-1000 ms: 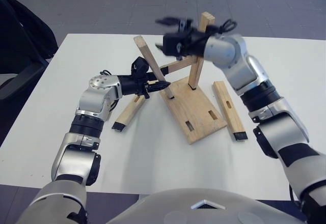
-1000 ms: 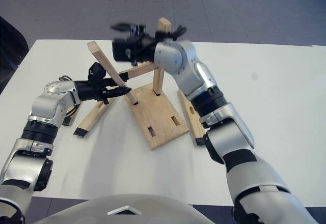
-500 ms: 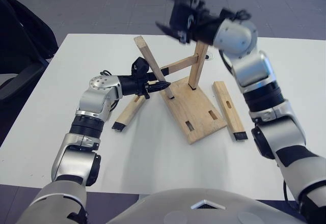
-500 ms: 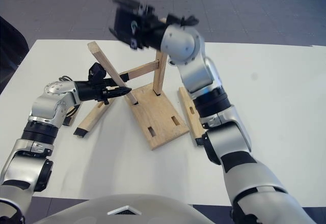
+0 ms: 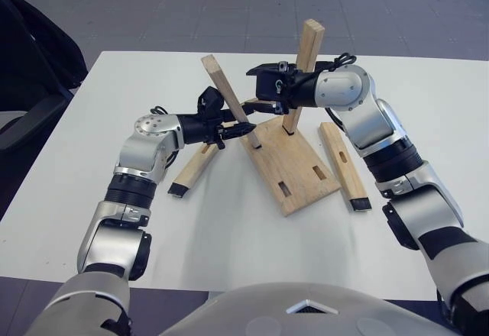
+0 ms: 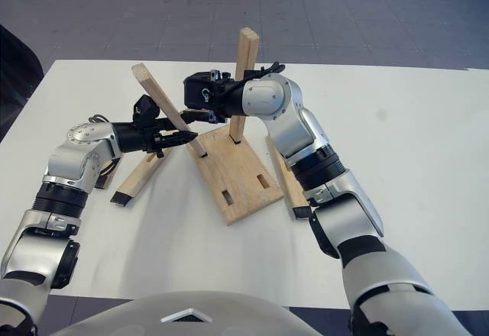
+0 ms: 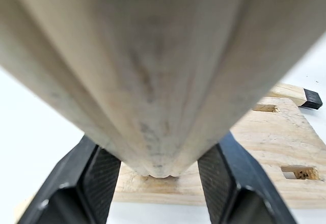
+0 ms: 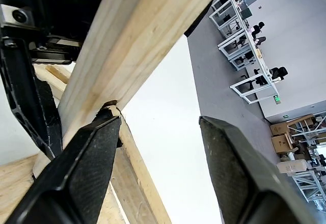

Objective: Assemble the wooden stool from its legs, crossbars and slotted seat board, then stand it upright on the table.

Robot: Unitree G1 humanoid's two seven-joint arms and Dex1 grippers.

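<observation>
The seat board (image 5: 294, 172) lies flat on the table (image 5: 428, 92), slots facing up.

An upright leg (image 5: 306, 53) stands in a slot at the far edge of the seat board. A leaning leg (image 5: 221, 88) has its foot at the far left corner of the seat board and tilts away to the left.

The left gripper (image 5: 243, 128) sits just left of the seat board. Its fingers (image 7: 99, 183) are closed on the lower part of the leaning leg, one on each side.

The right gripper (image 5: 258, 104) hangs above the far left corner of the seat board, between the two legs. Its fingers (image 8: 86, 173) are spread apart on either side of the crossbar (image 8: 142, 183), with clear space beside one finger.

One loose leg (image 5: 344, 166) lies just right of the seat board. Another loose leg (image 5: 191, 169) lies to its left.
</observation>
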